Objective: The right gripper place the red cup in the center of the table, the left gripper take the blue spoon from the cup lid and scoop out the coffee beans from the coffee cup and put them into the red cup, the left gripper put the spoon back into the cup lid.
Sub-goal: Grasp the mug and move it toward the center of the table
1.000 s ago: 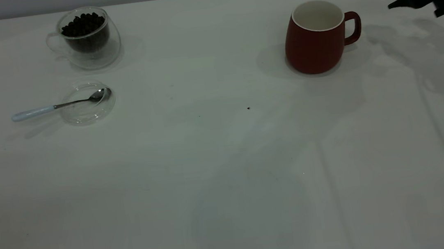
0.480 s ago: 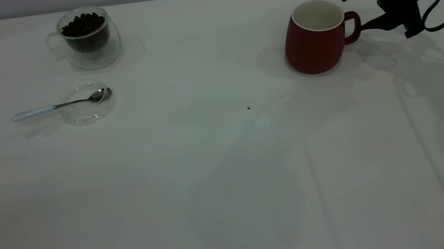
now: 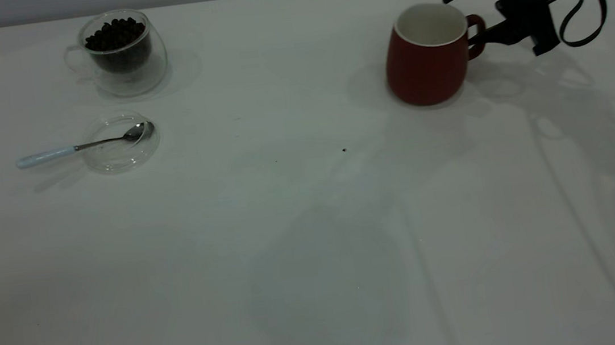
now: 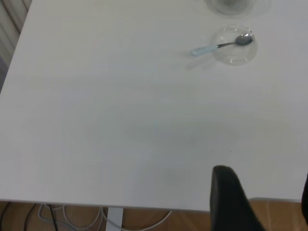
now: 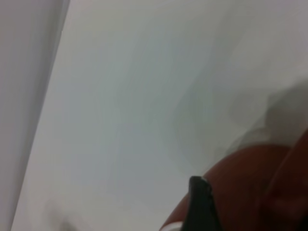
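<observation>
The red cup [image 3: 427, 62] stands at the back right of the table [image 3: 303, 241]. My right gripper [image 3: 460, 20] is open at its handle side, one finger over the back rim and the other beside the handle. In the right wrist view one fingertip [image 5: 198, 188] lies against the red cup [image 5: 245, 192]. The blue spoon [image 3: 82, 146] rests with its bowl in the cup lid [image 3: 112, 159] at the left. The coffee cup [image 3: 158, 57] with the coffee beans [image 3: 116, 35] stands behind it. My left gripper [image 4: 264, 202] is open off the table's edge, far from the spoon [image 4: 219, 46] and the lid [image 4: 238, 55].
A single stray bean [image 3: 344, 150] lies near the middle of the table. The right arm's black cable [image 3: 583, 23] hangs to the right of the red cup. A wall runs along the table's far edge.
My right gripper has moved left to the red cup's handle side. The cup has shifted slightly to the left. The spoon, lid and glass cup have not moved.
</observation>
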Motion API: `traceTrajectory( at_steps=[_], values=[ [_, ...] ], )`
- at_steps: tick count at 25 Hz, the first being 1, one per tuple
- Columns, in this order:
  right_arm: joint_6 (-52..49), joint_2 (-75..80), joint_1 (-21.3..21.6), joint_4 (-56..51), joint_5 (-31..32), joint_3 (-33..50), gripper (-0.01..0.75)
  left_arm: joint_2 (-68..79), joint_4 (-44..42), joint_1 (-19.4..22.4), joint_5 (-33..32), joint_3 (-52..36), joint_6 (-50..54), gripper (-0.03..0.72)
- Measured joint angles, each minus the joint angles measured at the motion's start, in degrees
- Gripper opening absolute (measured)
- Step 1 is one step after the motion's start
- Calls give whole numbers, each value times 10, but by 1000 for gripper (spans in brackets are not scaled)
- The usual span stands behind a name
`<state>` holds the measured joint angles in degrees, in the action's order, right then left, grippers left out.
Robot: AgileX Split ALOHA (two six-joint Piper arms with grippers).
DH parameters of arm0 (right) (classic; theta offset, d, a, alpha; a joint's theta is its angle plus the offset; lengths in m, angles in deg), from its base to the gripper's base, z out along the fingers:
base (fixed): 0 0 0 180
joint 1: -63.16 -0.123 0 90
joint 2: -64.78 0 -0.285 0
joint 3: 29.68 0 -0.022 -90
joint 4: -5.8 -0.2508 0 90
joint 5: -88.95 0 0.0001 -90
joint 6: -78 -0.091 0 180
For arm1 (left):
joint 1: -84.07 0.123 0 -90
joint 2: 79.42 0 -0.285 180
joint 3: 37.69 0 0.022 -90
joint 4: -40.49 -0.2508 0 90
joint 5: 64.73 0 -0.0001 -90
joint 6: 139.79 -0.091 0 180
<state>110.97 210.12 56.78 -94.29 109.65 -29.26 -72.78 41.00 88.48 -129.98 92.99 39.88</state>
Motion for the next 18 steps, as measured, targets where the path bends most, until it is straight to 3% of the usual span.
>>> traceTrajectory(
  at_steps=[11, 18],
  values=[
    [-3, 14, -50, -9, 9, -2, 585, 0, 0, 0, 0, 0, -1, 422],
    [-24, 20, -109, -17, -6, -4, 585, 0, 0, 0, 0, 0, -1, 422]
  ],
)
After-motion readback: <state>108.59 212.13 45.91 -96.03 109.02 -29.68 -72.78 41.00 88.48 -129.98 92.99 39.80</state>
